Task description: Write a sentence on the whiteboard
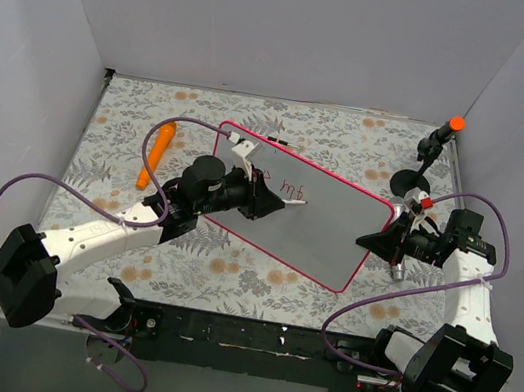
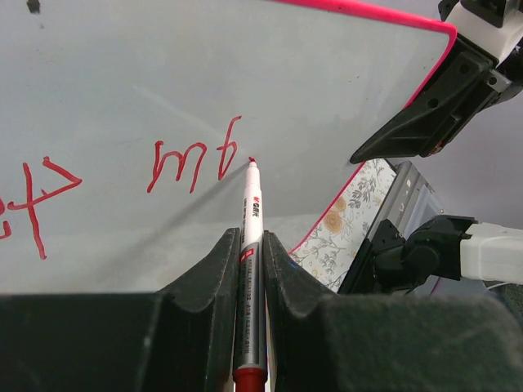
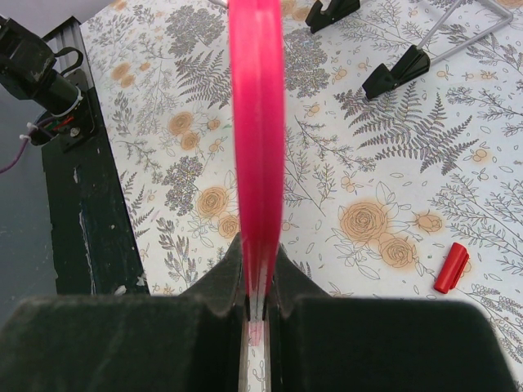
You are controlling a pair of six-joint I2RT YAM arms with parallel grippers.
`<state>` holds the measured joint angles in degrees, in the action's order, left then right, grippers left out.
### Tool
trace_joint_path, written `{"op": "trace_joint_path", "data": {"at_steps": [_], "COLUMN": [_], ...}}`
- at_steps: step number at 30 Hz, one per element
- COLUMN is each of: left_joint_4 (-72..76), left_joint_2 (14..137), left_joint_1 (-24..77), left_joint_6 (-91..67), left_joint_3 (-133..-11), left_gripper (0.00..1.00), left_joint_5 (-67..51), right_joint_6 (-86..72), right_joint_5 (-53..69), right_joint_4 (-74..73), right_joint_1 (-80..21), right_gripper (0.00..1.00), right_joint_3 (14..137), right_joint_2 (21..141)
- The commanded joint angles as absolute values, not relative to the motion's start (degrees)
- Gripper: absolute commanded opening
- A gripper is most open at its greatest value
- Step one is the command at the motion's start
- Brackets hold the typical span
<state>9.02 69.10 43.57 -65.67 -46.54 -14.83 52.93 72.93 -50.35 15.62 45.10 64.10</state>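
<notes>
The large glossy white whiteboard (image 1: 329, 230) with its thin pink-red rounded frame sits in the middle of the flower-patterned desk (image 1: 228, 273). In the top view its long side runs from upper left down to lower right. On its upper left part is the sentence (image 1: 289, 189), so far only a few thin red handwritten strokes. In the left wrist view these red strokes (image 2: 192, 162) form one short cluster at the centre of the board (image 2: 270, 73), with another at the left edge of the frame.

The left gripper (image 2: 250, 238) is clenched on a slim white marker pen (image 2: 253, 204) with a red tip. The pen points away from the wrist, and its tip appears to touch the white surface just right of the last stroke. In the top view this left gripper (image 1: 266, 200) reaches over the board from the left.

The right gripper (image 1: 381, 240) grasps the board's right short edge. In the right wrist view the pink frame (image 3: 255, 122) is seen edge-on, pinched between the fingers of that gripper (image 3: 260, 273).

A small red cap (image 3: 451, 268) lies on the desk (image 3: 368, 163) to the right of the frame. An orange elongated object (image 1: 155, 155) lies near the desk's left side, and a black stand with an orange top (image 1: 442, 136) rises at the far right corner.
</notes>
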Motion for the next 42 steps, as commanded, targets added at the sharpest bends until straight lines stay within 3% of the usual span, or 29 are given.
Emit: {"op": "trace_joint_path", "data": {"at_steps": [1,42], "left_joint_4": [11.07,6.77], "left_joint_2": [68.64,70.05], "left_joint_1": [43.24,43.24], "left_joint_6": [-65.57,-63.72], "left_joint_3": [-46.76,-46.14], "left_gripper": [0.0,0.0], "left_joint_5": [-15.29,-12.57], "right_joint_6": [56.07,56.07], "right_joint_5": [67.32,67.24], "right_joint_4": [-47.81,-47.81], "right_joint_1": [15.12,15.03], "right_gripper": [0.01,0.01], "right_joint_3": [45.18,45.17], "right_joint_2": [63.28,63.28]}}
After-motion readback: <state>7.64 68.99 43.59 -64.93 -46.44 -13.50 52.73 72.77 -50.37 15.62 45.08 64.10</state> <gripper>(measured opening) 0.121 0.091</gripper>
